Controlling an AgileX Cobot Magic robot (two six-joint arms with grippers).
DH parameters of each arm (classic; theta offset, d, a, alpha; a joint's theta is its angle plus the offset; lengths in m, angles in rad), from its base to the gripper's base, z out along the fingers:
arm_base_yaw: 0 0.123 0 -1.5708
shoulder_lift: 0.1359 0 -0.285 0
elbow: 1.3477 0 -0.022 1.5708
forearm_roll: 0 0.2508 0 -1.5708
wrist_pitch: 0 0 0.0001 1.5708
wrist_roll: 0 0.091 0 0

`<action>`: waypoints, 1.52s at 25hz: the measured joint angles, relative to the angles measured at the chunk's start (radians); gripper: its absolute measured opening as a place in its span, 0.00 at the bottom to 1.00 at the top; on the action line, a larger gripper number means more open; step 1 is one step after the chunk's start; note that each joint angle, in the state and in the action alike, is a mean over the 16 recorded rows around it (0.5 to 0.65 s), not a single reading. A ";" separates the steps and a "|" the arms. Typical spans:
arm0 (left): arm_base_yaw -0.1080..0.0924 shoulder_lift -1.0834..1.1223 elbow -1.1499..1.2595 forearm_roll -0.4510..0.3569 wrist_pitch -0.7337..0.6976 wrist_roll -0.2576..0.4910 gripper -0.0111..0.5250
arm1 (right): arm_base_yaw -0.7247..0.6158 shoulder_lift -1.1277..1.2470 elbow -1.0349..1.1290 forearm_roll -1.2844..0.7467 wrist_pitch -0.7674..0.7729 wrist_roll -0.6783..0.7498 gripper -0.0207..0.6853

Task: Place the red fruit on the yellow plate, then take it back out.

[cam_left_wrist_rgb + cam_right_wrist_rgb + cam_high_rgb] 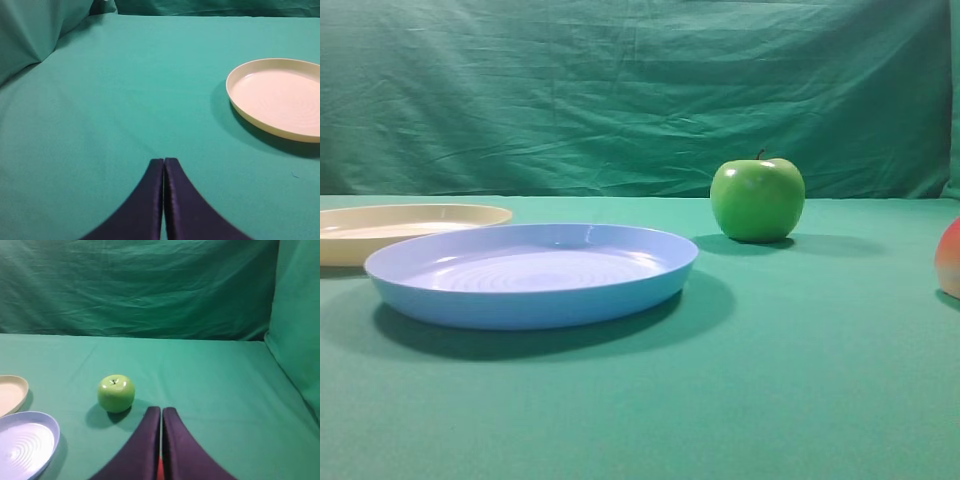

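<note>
Right gripper [161,412] has its dark fingers pressed together with nothing between them, poised above the green cloth [210,380]; a sliver of red shows just below the finger line at the bottom edge of the right wrist view, probably the red fruit [950,258] lying under the wrist, though too little shows to be sure. Left gripper [164,162] likewise closed flat, empty, hanging over bare cloth with the yellow plate [280,97] off to its right, near but apart. In the high view the fruit sits at the far right edge, half cut off, resting on the cloth and well apart from the plate [405,228], which lies at the far left partly behind the blue plate [530,272]. Green apple [757,198] stands upright between, further back. Judgement: nothing is grasped yet; the fruit's side of the table suits the right arm, whose fingers must spread before dropping onto it. The carry would cross the blue plate, so lift height matters
</note>
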 joint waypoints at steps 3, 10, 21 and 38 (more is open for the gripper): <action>0.000 0.000 0.000 0.000 0.000 0.000 0.02 | -0.001 -0.004 0.089 0.002 -0.066 0.002 0.03; 0.000 0.000 0.000 0.000 0.000 0.000 0.02 | -0.001 -0.005 0.224 0.003 -0.161 0.012 0.03; 0.000 0.000 0.000 0.000 0.000 0.000 0.02 | -0.001 -0.005 0.255 -0.013 -0.182 0.023 0.03; 0.000 0.000 0.000 0.000 0.000 0.000 0.02 | -0.001 -0.005 0.255 -0.021 -0.182 0.023 0.03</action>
